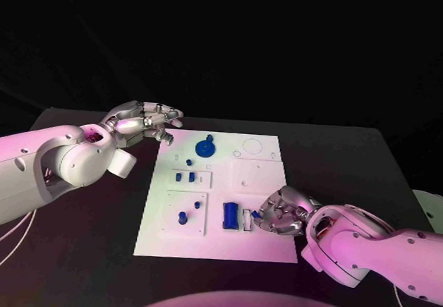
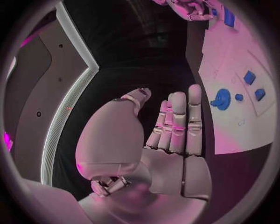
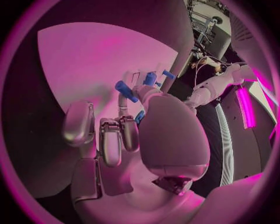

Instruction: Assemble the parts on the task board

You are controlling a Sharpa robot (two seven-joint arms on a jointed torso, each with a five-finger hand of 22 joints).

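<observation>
Fingers of my right hand (image 1: 282,213) curled above the task board (image 1: 260,252) beside a blue block (image 1: 230,216); whether they gripped anything, I couldn't tell. Farther off, my left hand (image 1: 145,123) hovered open, holding nothing, at the board's far corner.

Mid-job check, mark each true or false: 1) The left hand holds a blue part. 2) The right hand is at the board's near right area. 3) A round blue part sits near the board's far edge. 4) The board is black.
1) False: the left hand is empty, fingers extended, off the far left corner of the task board.
2) True: the right hand is there.
3) True: the round blue part is there.
4) False: it is white.
</observation>
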